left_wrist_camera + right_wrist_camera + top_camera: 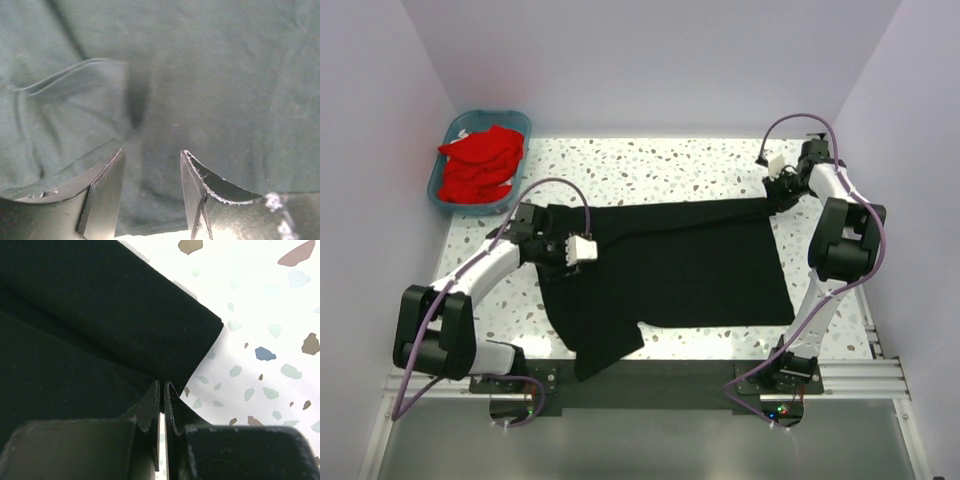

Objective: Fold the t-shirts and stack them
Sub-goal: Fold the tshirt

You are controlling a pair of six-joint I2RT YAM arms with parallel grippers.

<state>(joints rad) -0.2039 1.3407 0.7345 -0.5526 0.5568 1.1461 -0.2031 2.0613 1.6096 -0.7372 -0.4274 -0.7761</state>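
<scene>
Two tools: left tool [152,160] spread over black t-shirt [690,260]; right tool [162,386] pressed together, seemingly pinching it, far right of bench [650,160].

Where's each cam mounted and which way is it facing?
Top external: high behind the robot, looking down on table, black t-shirt, teal basket of red t-shirts; left arm, right arm show.
Left wrist: on left arm, facing down at the shirt; open left pincer shows.
Right wrist: on right arm, facing the shirt's folded edge and table; shut right pincer pinches it.
Shared: all three see the black t-shirt.
</scene>
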